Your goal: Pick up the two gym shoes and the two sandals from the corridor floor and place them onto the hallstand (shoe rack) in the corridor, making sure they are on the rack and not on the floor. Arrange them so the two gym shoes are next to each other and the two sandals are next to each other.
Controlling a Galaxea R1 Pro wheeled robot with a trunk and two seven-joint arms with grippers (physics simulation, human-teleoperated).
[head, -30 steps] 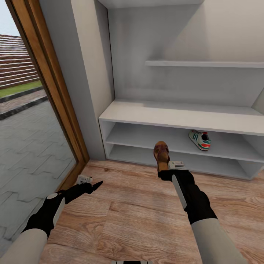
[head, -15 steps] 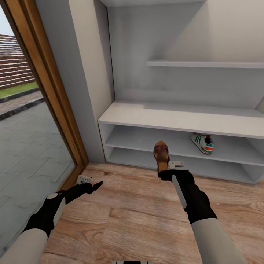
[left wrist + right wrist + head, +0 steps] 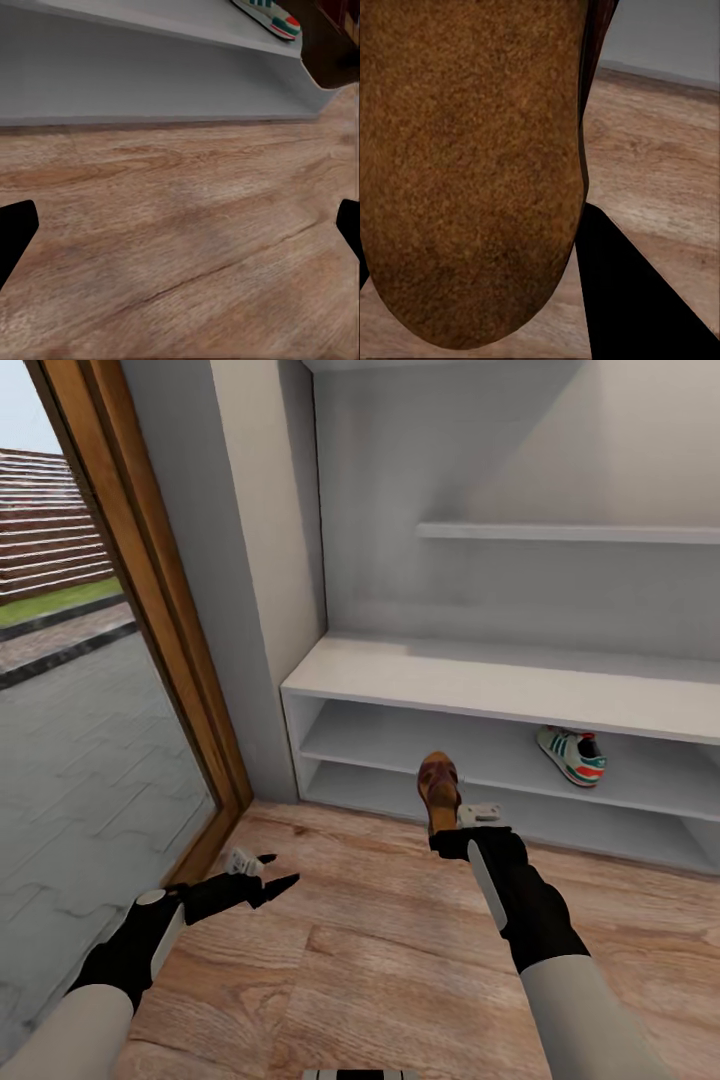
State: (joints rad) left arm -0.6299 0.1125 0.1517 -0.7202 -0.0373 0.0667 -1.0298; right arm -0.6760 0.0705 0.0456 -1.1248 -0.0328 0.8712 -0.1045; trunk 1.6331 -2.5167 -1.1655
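Observation:
A dark-brown sandal (image 3: 438,780) hangs above the corridor floor (image 3: 380,950) in front of the hallstand (image 3: 480,680), with my right gripper (image 3: 448,824) shut on its near end. In the right wrist view the sandal's brown sole (image 3: 472,165) sits against one black finger (image 3: 630,292). One gym shoe (image 3: 572,756), white with green stripes and an orange heel, lies on the hallstand's middle shelf to the right. The left wrist view catches the gym shoe (image 3: 270,13) too. My left gripper (image 3: 268,871) hovers open and empty low over the floor at the left, its fingertips (image 3: 15,232) wide apart.
A wood-framed glass door (image 3: 150,610) runs along the left, with a grey wall section (image 3: 260,560) between it and the hallstand. A thin white wall shelf (image 3: 570,532) hangs above the hallstand. The wood floor stretches between both arms.
The whole view has shifted, so the hallstand and gym shoe sit further right in the picture. My right gripper still holds the sandal the same way. My left gripper sits slightly further right and lower.

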